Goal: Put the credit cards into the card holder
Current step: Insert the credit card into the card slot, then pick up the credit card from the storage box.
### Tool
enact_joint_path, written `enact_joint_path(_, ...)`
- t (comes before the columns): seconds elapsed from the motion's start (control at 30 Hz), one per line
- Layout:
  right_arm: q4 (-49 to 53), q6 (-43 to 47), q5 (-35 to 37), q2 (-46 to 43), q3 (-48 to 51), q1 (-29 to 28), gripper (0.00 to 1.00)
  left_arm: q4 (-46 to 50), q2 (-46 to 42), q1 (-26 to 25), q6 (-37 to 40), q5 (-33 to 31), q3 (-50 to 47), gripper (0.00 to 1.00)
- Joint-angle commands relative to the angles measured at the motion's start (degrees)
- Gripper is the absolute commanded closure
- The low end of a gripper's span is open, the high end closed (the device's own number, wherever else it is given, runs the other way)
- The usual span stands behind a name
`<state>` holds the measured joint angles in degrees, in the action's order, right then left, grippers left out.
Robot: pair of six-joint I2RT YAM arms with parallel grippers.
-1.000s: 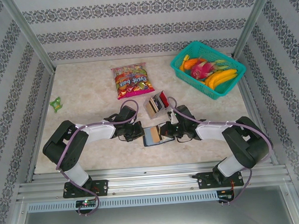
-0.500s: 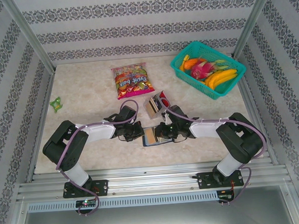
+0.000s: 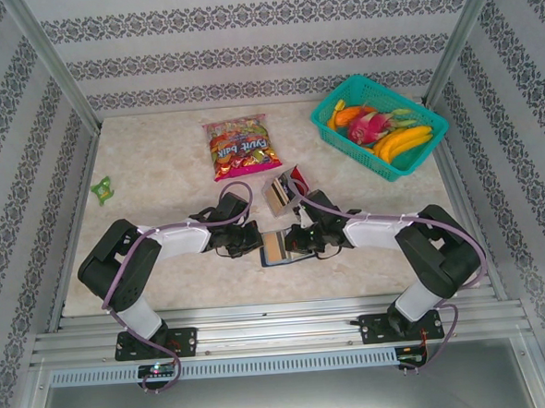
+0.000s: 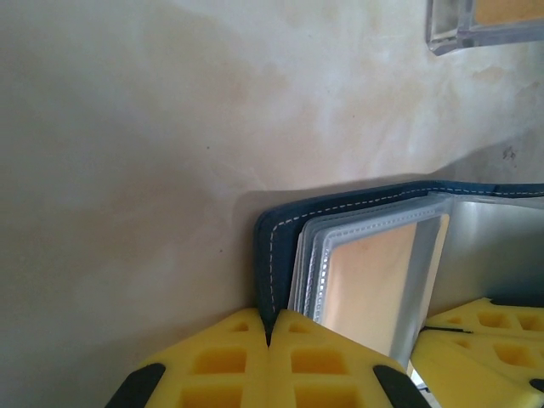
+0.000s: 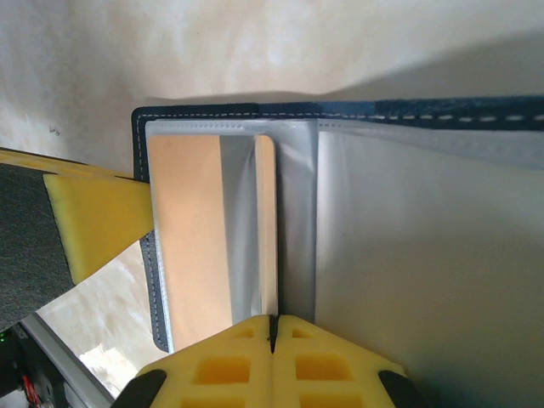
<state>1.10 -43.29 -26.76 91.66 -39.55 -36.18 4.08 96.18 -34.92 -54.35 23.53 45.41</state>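
Note:
The dark navy card holder [image 3: 277,249] lies open on the table between my two grippers. Its stitched cover [image 4: 274,246] and clear sleeves fill the lower left wrist view. My left gripper [image 4: 270,330] is shut on the cover's edge. A tan-gold credit card [image 4: 374,276] shows behind a clear sleeve. In the right wrist view my right gripper [image 5: 272,327] is shut on an upright clear sleeve of the holder, where a thin tan-gold credit card [image 5: 265,229] shows edge-on. More credit cards [image 3: 286,188], one of them red, stand in a small clear stand behind the holder.
A colourful snack bag [image 3: 239,146] lies at the back centre. A teal basket [image 3: 328,127] of fruit sits at the back right. A small green thing [image 3: 101,188] lies at the far left. The clear stand's corner [image 4: 446,30] shows top right in the left wrist view.
My right gripper has moved slightly left over the holder's middle. The left arm and the holder have stayed put.

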Motion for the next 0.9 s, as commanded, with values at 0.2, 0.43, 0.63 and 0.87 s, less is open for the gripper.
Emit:
enact_joint_path(0.2, 12.44, 7.29, 3.3, -3.62, -6.7, 0.34, 0.72, 3.22, -0.58, -0.86, 1.15, -2.91, 0.01, 0.96)
enact_joint_path(0.43, 28.61, 19.73, 19.33, -7.95, -19.51, 3.37, 0.59, 8.23, -2.56, -0.88, 3.49, -6.65, 3.12, 0.84)
enact_joint_path(0.63, 33.45, 27.52, 28.59, 1.0, -32.67, 4.1, 0.58, 11.49, -5.43, -0.64, 4.79, -10.82, 4.96, 0.65)
enact_joint_path(0.87, 35.87, 32.54, 33.58, 10.57, -41.99, 3.24, 0.59, 8.29, -3.84, 3.94, 4.45, -7.46, 9.07, 0.48)
